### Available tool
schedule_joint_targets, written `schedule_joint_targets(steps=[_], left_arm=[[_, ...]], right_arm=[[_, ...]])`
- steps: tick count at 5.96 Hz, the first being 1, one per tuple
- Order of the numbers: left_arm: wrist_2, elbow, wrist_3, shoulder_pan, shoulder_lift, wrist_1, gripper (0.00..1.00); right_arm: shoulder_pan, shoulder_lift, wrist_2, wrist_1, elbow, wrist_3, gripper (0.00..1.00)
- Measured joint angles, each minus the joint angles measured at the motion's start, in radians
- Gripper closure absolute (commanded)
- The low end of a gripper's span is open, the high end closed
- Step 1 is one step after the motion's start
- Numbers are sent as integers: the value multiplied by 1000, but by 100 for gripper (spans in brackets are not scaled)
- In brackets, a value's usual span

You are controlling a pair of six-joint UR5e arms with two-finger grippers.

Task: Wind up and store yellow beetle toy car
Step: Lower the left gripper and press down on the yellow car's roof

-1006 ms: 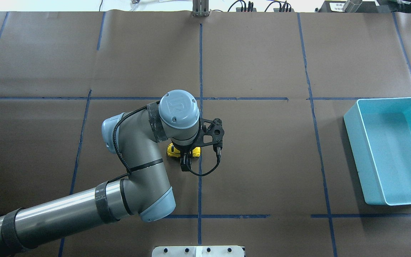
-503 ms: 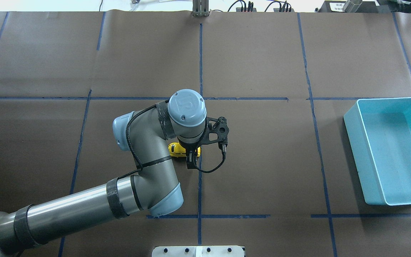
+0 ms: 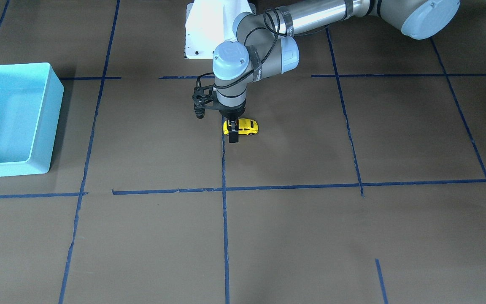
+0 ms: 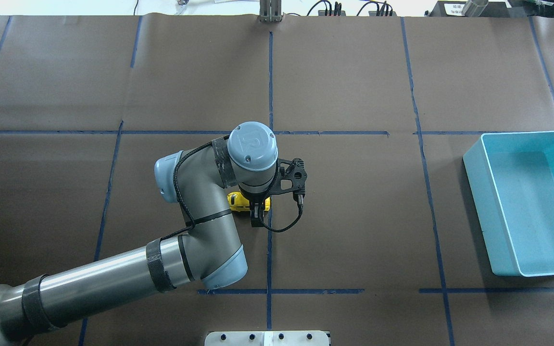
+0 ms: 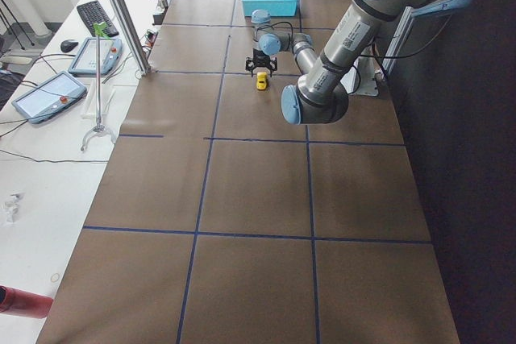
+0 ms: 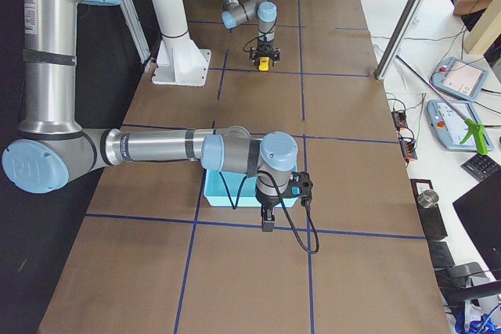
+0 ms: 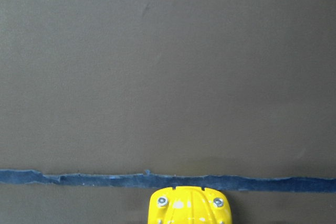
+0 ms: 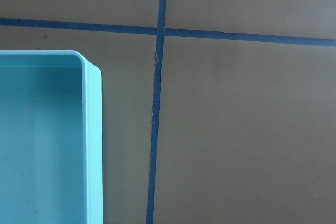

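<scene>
The yellow beetle toy car [image 4: 239, 202] stands on the brown table paper by the central blue tape line; it also shows in the front view [image 3: 246, 126] and the left wrist view [image 7: 188, 206]. My left gripper [image 4: 256, 211] points straight down over the car's right end and straddles it. The near finger [image 3: 233, 136] stands a little off the car's side, so the jaws look open. My right gripper [image 6: 266, 224] hangs by the turquoise bin [image 6: 227, 197]; I cannot tell whether it is open or shut.
The turquoise bin [image 4: 472, 166] stands open at the table's right side, with its corner in the right wrist view [image 8: 92, 140]. A white mounting plate [image 4: 267, 338] sits at the near edge. Blue tape lines cross the paper.
My left arm moved a little to the right and lower over the car, then held still. The car has stayed where it was.
</scene>
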Motion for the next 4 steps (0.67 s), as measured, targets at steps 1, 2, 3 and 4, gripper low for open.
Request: schedule_joint_targets(steps=[1, 2, 3, 4], left_arm=[[0, 2, -1, 0, 0, -4, 31], [-1, 0, -2, 0, 0, -5, 37], [-2, -5, -2, -1, 0, -5, 53], [-4, -15, 0, -1, 2, -4, 85]], right_arm=[[0, 2, 9, 0, 2, 0, 0], [0, 4, 19, 1, 3, 0, 0], [0, 5, 22, 1, 4, -2, 0], [0, 7, 22, 2, 5, -4, 0]])
